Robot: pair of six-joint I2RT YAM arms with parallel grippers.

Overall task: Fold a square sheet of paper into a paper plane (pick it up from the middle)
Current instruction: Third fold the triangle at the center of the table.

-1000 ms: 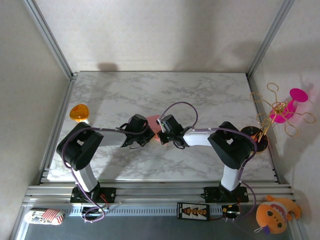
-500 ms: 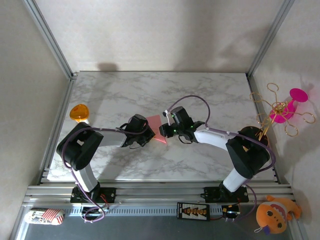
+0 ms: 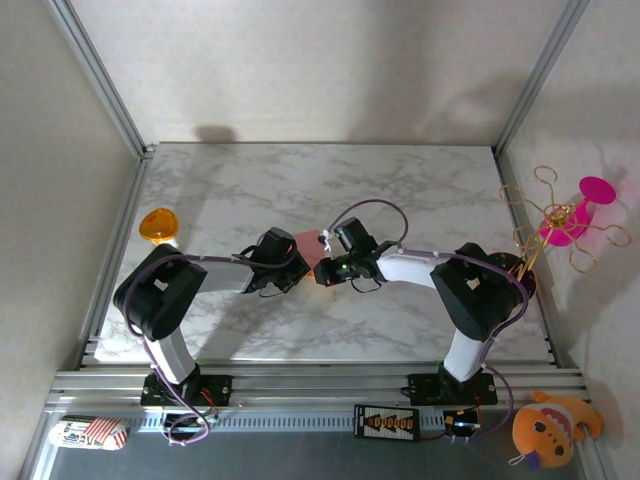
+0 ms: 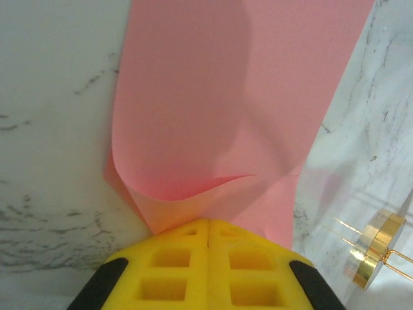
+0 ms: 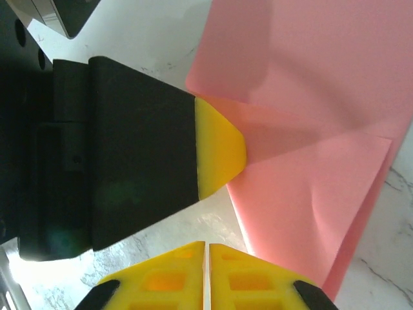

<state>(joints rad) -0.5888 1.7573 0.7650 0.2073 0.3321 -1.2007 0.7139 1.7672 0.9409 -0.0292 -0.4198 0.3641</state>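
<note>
Your left gripper [image 4: 208,227] is shut tight on the thin salmon-pink square sheet of paper [image 4: 239,97]. It pinches one edge, and the paper curls up a little right at the yellow tips. Your right gripper [image 5: 206,253] has its yellow tips nearly closed, with a small gap between them. The pink sheet lies just beside those tips. I see no paper between them, so I think it holds nothing.

The sheet is near the middle of the desk [image 3: 420,190], between your two grippers. Most of it lies flat on the top.

In the right wrist view, one flap is folded over the rest of the sheet with a straight crease. So I think you have made a first fold or so. There is no pointed nose, no long crease down the middle and no wings. It does not look like a paper plane yet, and most of the folding is left to do.

The desk top is white with grey lines, like marble. Silver metal rails [image 3: 320,380] run along its near edge and up its left and right edges. Plain pale walls [image 3: 330,70] stand close around the far, left and right sides. An orange round disc [image 3: 158,225] sits at the left edge of the desk. A magenta flower-like toy [image 3: 580,210] on gold wire stands by the right edge, well apart from the paper.
</note>
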